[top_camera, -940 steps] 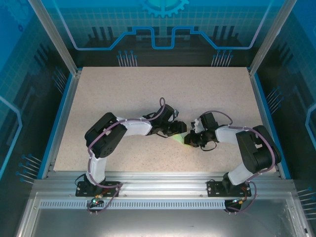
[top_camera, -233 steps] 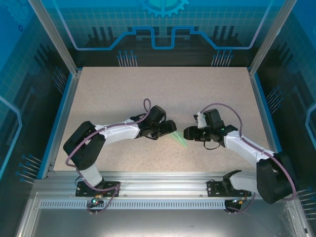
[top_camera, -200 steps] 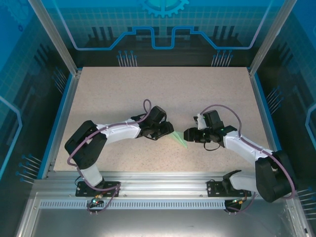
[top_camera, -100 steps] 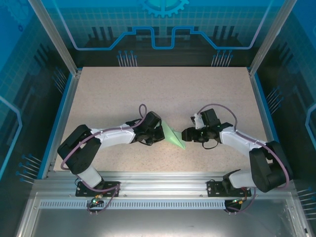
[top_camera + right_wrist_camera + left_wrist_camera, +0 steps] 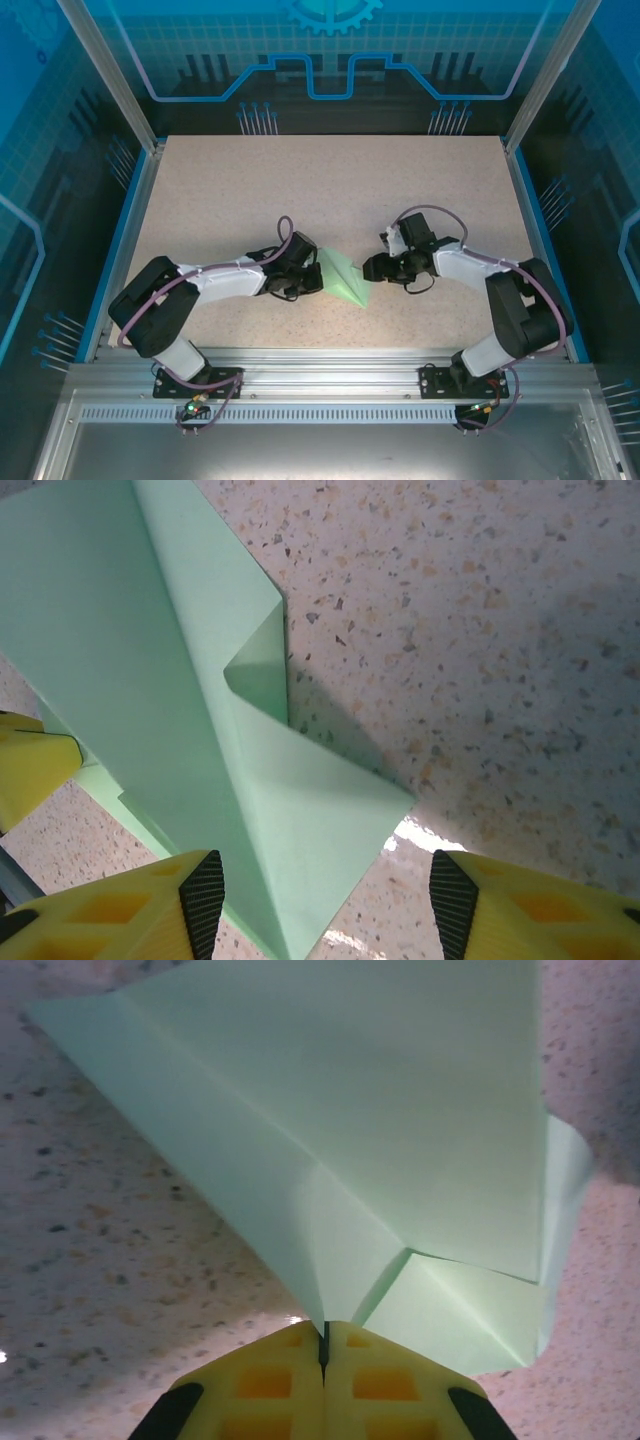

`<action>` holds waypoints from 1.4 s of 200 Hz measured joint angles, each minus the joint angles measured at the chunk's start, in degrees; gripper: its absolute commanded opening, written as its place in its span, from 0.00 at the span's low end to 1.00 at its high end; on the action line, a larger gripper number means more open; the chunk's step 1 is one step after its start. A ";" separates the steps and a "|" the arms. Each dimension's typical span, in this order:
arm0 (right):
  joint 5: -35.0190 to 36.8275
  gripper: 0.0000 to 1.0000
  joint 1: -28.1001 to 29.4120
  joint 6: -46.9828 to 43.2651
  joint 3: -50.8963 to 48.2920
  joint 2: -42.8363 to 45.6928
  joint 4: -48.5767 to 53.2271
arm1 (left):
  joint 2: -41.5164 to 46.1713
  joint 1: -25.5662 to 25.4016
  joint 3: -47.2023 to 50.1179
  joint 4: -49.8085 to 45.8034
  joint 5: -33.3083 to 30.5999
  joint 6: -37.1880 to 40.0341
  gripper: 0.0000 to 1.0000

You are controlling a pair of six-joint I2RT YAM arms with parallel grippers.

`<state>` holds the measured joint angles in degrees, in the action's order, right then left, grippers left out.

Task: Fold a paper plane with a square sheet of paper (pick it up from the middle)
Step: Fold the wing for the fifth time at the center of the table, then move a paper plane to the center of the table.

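Note:
The square sheet of paper is folded into a pale mint-green paper plane [image 5: 341,277] with a pointed kite shape, lying mid-table between the two grippers. My left gripper [image 5: 318,277] is shut on its folded edge; in the left wrist view the yellow fingertips [image 5: 270,1380] pinch the crease and the paper plane [image 5: 380,1110] fans out ahead. My right gripper [image 5: 369,268] is open at the plane's right side. In the right wrist view a corner of the paper plane [image 5: 200,730] lies between the spread fingers [image 5: 455,900] of my right gripper [image 5: 325,910], touching neither pad.
The speckled beige table [image 5: 330,190] has free room behind and to both sides. Blue rails [image 5: 120,240] edge it left and right, and an aluminium frame [image 5: 330,360] runs along the front. The left gripper's yellow finger [image 5: 30,765] shows at the right wrist view's left edge.
My left gripper has shut on the paper and drawn back to the left, so the plane shows wider from above. My right gripper has opened wide and followed leftward.

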<state>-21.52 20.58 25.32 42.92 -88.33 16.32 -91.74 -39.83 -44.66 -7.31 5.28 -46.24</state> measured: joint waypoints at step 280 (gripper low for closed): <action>-12.13 0.54 3.06 -8.87 9.44 -7.65 6.58 | -0.13 2.19 2.19 6.38 6.34 2.78 0.13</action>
<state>-33.65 23.64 16.45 52.36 -95.98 22.90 -91.88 -37.65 -42.48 -0.93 11.62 -43.46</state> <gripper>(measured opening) 0.539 0.133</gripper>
